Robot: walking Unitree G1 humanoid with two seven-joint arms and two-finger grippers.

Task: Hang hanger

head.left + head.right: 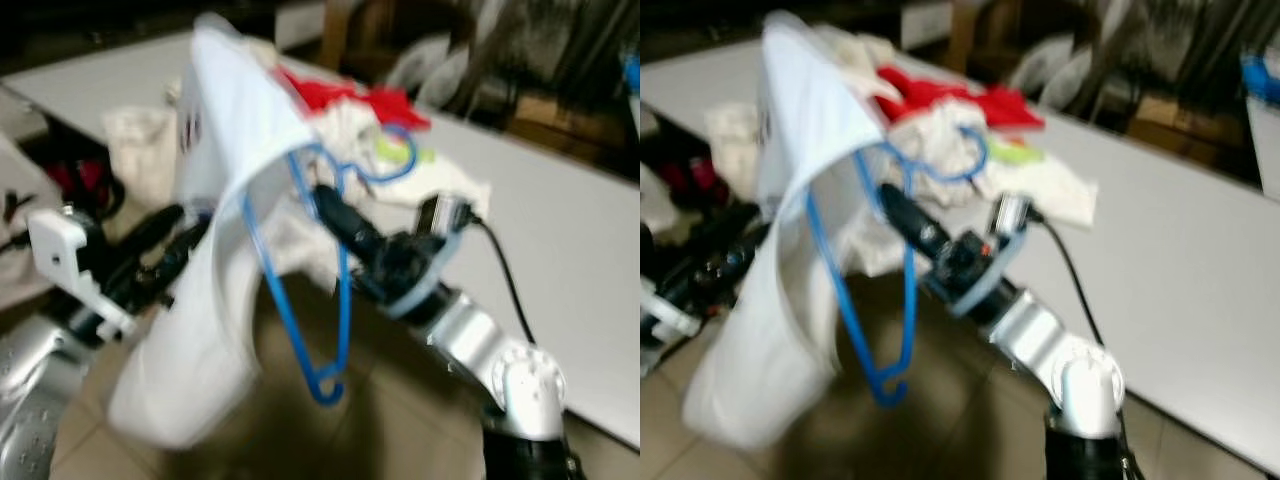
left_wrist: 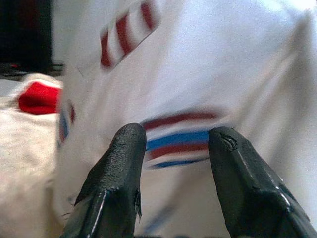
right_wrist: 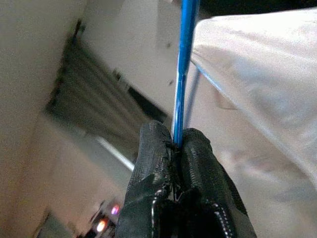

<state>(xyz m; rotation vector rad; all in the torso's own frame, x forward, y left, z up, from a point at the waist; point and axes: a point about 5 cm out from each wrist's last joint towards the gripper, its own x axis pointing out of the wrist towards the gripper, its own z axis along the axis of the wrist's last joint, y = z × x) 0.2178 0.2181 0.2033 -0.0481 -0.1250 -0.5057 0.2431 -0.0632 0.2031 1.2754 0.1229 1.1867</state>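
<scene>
A long white table (image 1: 560, 230) runs across the scene, and everything else sits against it. On its near part lies a pile of clothes (image 1: 345, 135), cream and white cloth with a red piece (image 1: 345, 92) on top and a bit of green showing beside it. Brown tiled floor (image 1: 400, 420) shows below the table's near edge.

In front of the table, held above the floor, hangs a white shirt (image 1: 215, 250) with red and blue stripes, seen close in the left wrist view. It is draped over a blue wire hanger (image 1: 300, 320), whose hook curls up before the pile and whose lower corner points down toward the floor. The views are blurred, so how well the shirt sits on the hanger cannot be told.

The right gripper (image 3: 173, 148) reaches up from the table's near edge, its two fingers pressed together on the hanger's wire. The left gripper (image 2: 176, 148), on the shirt's far side from the table, has its fingers (image 2: 124, 163) spread apart with the striped cloth just beyond them; nothing lies between them, and whether they touch the cloth cannot be told.
</scene>
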